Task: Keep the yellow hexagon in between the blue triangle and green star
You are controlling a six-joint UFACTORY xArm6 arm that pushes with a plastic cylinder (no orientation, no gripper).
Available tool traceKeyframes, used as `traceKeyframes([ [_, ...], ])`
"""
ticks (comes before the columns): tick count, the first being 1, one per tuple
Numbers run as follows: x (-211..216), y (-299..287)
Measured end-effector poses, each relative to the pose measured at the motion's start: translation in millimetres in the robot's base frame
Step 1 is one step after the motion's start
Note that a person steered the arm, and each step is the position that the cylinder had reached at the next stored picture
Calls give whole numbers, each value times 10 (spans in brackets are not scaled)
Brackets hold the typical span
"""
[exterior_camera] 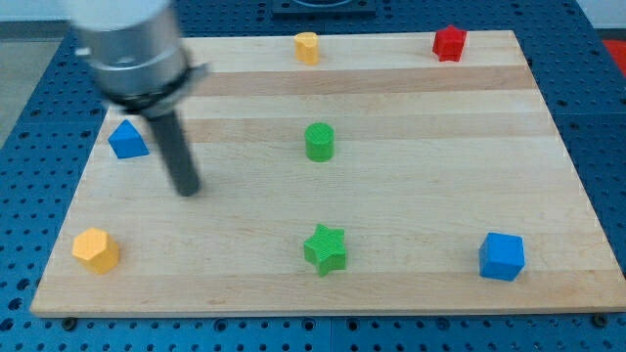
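Note:
The yellow hexagon (96, 250) lies near the board's bottom left corner. The blue triangle (127, 140) sits at the view's left, above the hexagon. The green star (325, 248) lies at the bottom centre. My tip (187, 191) moves over the board, right of and below the blue triangle, above and right of the yellow hexagon, touching neither block. The rod rises to the arm body at the top left.
A green cylinder (319, 142) stands at the board's centre. A blue cube (502, 256) is at the bottom right. A second yellow block (307, 47) and a red block (449, 43) sit along the top edge. The wooden board (440, 166) lies on a blue perforated table.

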State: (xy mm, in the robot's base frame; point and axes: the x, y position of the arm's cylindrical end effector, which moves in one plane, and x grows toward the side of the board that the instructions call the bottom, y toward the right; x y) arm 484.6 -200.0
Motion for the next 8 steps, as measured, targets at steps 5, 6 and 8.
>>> traceKeyframes([
  [5,1023,-743],
  [6,717,-97],
  [8,494,372],
])
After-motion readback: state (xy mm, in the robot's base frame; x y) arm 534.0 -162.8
